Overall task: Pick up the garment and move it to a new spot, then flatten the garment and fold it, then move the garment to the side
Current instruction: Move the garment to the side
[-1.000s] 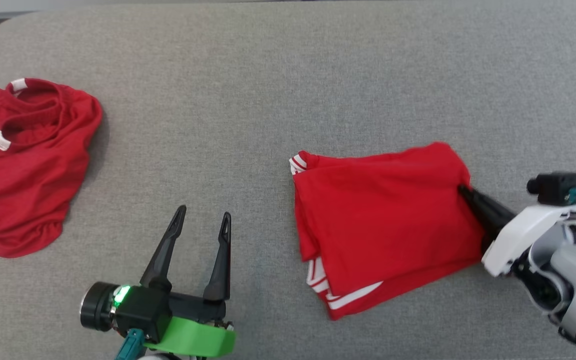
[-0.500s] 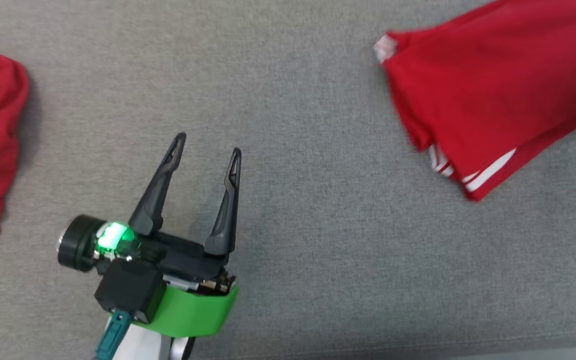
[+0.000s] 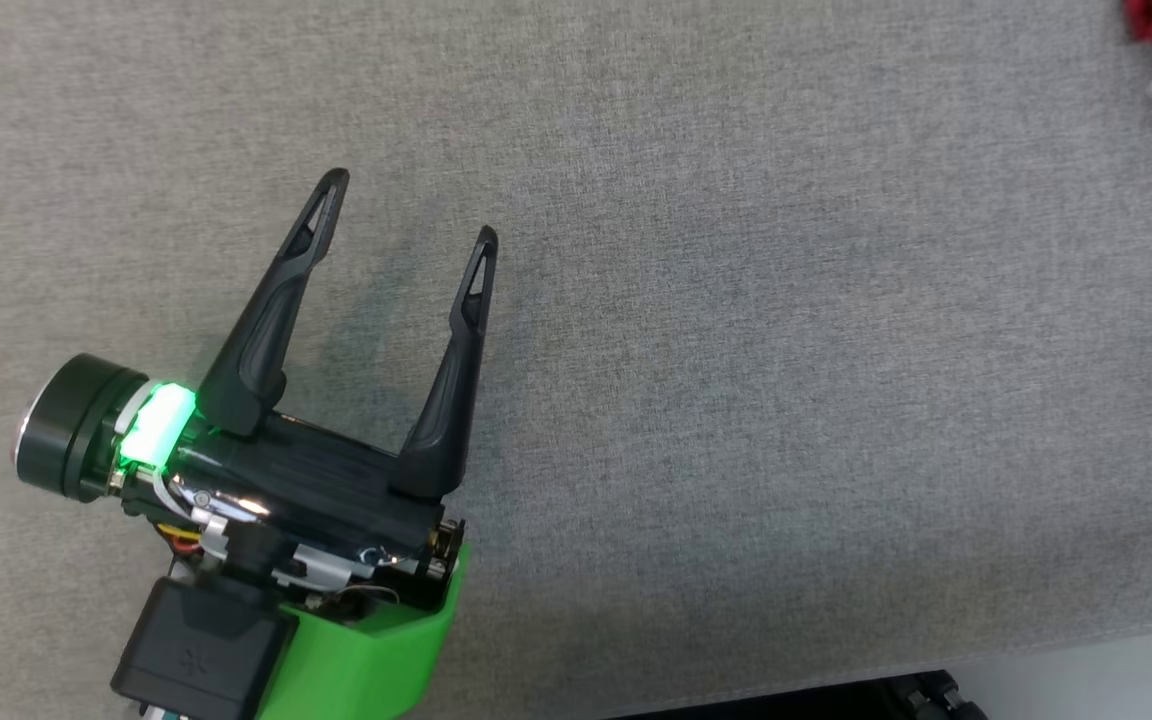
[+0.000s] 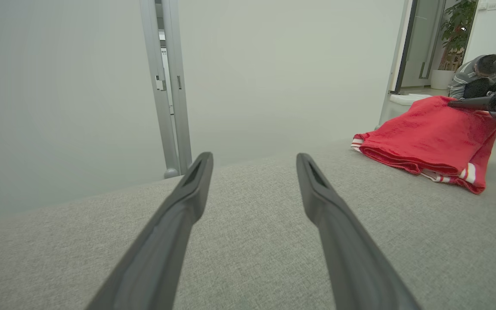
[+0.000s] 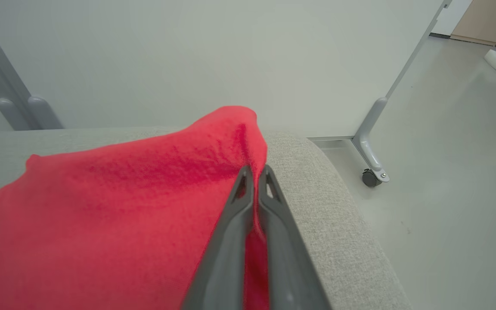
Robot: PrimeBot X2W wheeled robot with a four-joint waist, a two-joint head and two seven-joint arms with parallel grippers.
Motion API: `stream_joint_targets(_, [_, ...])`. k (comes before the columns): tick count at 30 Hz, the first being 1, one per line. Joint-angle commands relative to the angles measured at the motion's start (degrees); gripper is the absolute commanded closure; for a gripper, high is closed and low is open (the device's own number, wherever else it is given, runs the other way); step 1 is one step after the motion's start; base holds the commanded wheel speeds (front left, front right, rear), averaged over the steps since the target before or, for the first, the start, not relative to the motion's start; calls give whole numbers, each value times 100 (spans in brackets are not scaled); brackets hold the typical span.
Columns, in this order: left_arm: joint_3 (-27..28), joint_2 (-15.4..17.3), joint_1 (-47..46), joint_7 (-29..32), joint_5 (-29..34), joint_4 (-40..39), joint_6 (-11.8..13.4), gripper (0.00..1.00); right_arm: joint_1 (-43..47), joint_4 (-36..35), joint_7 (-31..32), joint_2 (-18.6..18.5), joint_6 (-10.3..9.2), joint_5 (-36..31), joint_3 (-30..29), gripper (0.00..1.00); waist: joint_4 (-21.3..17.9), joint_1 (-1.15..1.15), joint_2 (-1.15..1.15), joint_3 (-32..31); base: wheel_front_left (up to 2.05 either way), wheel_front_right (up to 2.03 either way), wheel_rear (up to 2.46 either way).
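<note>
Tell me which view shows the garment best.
Left wrist view: the folded garment shows nearly whole, stripes visible, right hand pinching its edge. Right wrist view crops it close; head view catches a scrap at top right.

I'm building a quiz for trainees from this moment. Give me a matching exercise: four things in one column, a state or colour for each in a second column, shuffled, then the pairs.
1. left gripper
2. right gripper
3. garment
4. table

A. grey fabric top
B. shut on red cloth
C. open, holding nothing
D. red with white stripes

Pairs: 1-C, 2-B, 3-D, 4-A
</note>
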Motion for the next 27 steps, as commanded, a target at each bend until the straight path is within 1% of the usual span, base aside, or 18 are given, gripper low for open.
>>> stream_joint_targets(1, [4,57,-80,1,73,-32,10,0,56,45,-23,-100,-7,-49,-114,100,-118,-1,0,349,0,0,0])
stream_joint_targets(3, [-20,119,-79,1,95,-71,39,0,146,159,-21,-330,-7,-60,-432,100,-44,-1,0,452,0,0,0])
stream_joint_targets(6, [-31,144,-96,0,71,-76,74,0,211,316,-20,-413,-7,-142,-600,100,-1,-1,0,484,0,0,0])
stream_joint_targets(7, [-34,150,-110,1,63,-67,78,0,178,359,-20,-369,-7,-210,-655,0,8,-1,0,483,0,0,0])
stream_joint_targets(9, [-62,149,-142,0,33,-7,88,0,43,399,-20,-225,-6,-556,-792,0,41,-1,0,435,0,0,0])
stream_joint_targets(11, [-94,117,-184,1,-3,65,122,0,-82,371,-19,39,-7,-1158,-989,0,84,-1,0,306,0,0,0])
stream_joint_targets(13, [-81,78,-190,1,-37,133,184,0,-95,248,-19,478,-6,-1668,-1132,0,120,-1,0,125,0,0,0])
stream_joint_targets(17, [12,14,-27,1,-190,443,335,0,252,-128,-20,1300,-8,-2523,-1152,0,213,-1,0,-437,0,0,0])
stream_joint_targets(18, [45,-3,42,0,-243,522,366,0,323,-217,-20,1479,-8,-2663,-1176,0,227,-1,0,-577,0,0,0])
stream_joint_targets(21, [198,-79,322,1,-462,898,473,0,733,-514,-20,2238,-8,-3067,-1177,0,252,-1,0,-1106,0,0,0])
stream_joint_targets(23, [336,-116,457,0,-605,1104,560,0,1004,-693,-20,2674,-8,-3277,-1256,0,239,-1,0,-1431,0,0,0])
stream_joint_targets(25, [439,-164,638,1,-732,1396,617,0,1348,-830,-20,3090,-8,-3449,-1285,0,244,-1,0,-1804,0,0,0])
stream_joint_targets(27, [519,-200,794,2,-794,1697,659,0,1652,-978,-20,3414,-8,-3657,-1306,0,250,-1,0,-2136,0,0,0])
